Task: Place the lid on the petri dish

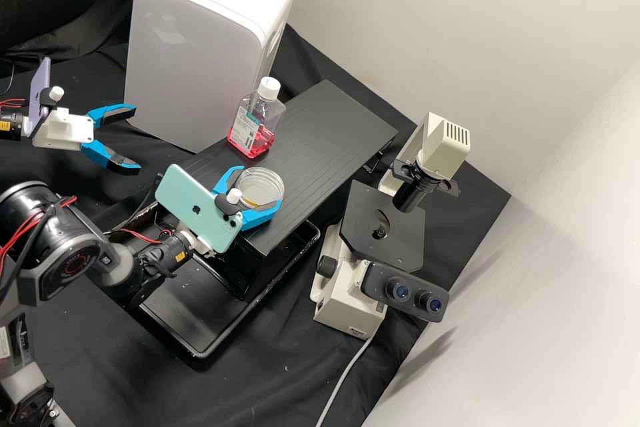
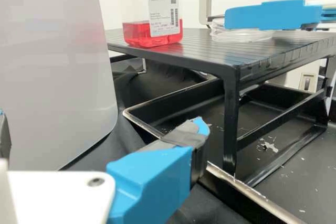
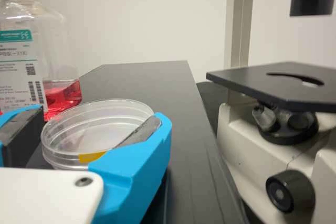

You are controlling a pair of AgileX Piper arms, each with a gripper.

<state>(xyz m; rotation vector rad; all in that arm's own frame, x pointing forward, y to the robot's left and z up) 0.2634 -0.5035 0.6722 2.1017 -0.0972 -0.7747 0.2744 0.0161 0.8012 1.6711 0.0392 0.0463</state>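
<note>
On the black ribbed shelf [image 1: 327, 137], near its front corner, my right fingers [image 1: 261, 215] are clamping the petri dish [image 3: 55, 155] from both sides (its lid [image 3: 97, 115] is sitting on top), pads pressing its rim. Past the shelf's side, my left fingers [image 1: 107, 113] are hanging spread wide above the counter [image 1: 280, 360], beside a white box [image 1: 200, 47], gripping nothing.

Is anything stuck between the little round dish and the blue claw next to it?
No, nothing visible is in the way. The right gripper sits right around the petri dish on the black shelf. The bottle of red liquid stands farther back on the shelf, apart from both.
</note>
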